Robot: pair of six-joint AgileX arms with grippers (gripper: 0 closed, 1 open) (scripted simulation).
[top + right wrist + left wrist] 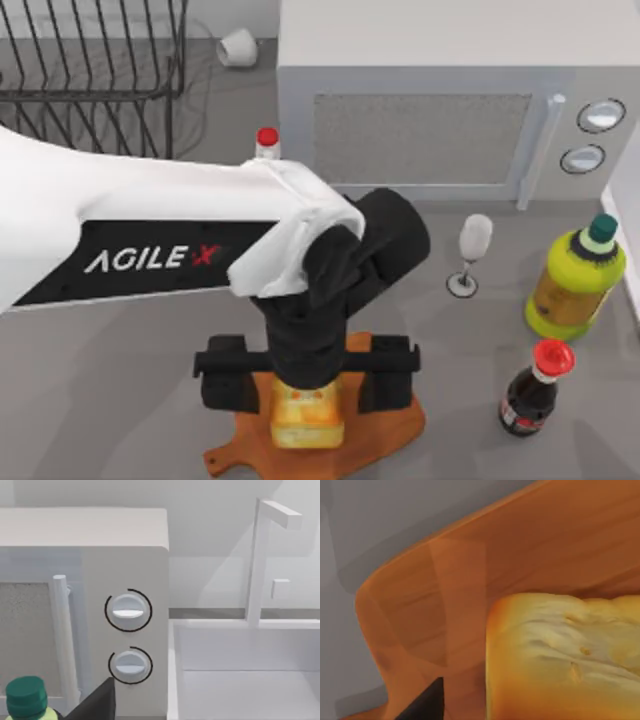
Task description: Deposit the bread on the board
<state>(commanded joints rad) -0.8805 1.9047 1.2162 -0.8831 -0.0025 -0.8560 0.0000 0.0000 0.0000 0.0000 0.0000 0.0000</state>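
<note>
A grey table (120, 400) is seen from above, backed by a pale wall. A white microwave (440, 110) stands at the far side; in the right wrist view its two round dials (128, 611) are seen beside a vertical door handle. A black wire dish rack (90, 70) occupies the far left corner, with a small white cup (238, 46) lying on its side between the rack and the microwave. A white bottle with a red cap (267, 140) is partly hidden behind the left arm. To the right, a wine glass (472, 250), a yellow-green bottle with a dark green cap (575, 280) and a dark bottle with a red cap (533, 390) are set apart from one another. A white sink basin (240, 670) is seen beside the microwave.

The board (385, 425), reddish-brown with a rounded edge and a short handle, lies at the near middle of the table. The bread (305, 412), golden-yellow with a darker toasted rim and a dimpled top, rests on it. The left gripper (306, 375) is held directly over the bread, its fingers spread wide to either side and not closed on the loaf. Whether the right gripper's jaws are open or closed cannot be told.
</note>
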